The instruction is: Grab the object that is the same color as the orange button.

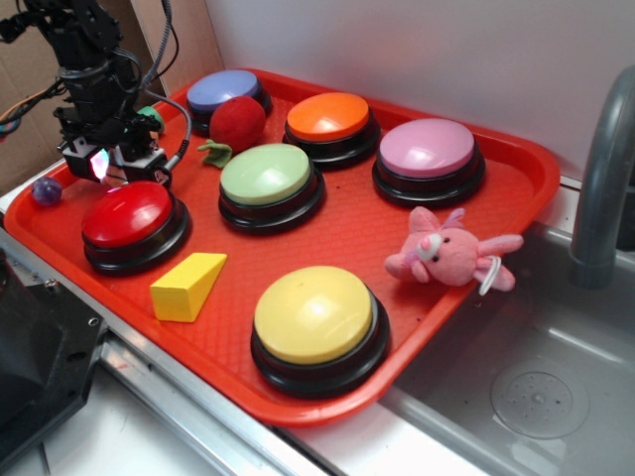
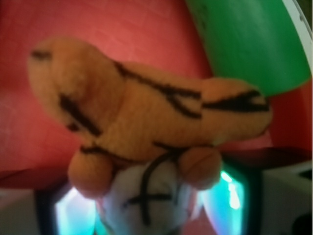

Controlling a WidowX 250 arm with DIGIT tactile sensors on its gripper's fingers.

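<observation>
the orange striped tiger (image 2: 146,122) is seen pinched between the fingers (image 1: 111,171), above the red tray (image 1: 516,169), beside the red button (image 1: 129,213).

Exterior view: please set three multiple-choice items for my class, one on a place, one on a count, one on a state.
1. The orange button stands
A) between the blue button and the pink button
B) in the front row
C) in the sink

2. The push buttons number
A) four
B) six
C) eight

3. The yellow wedge is
A) held in the air
B) stacked on a button
C) lying flat on the tray

Answers: 1 A, blue left of it and pink right; 2 B, six domed tops counted; 3 C, its broad face rests on the tray floor.
</observation>
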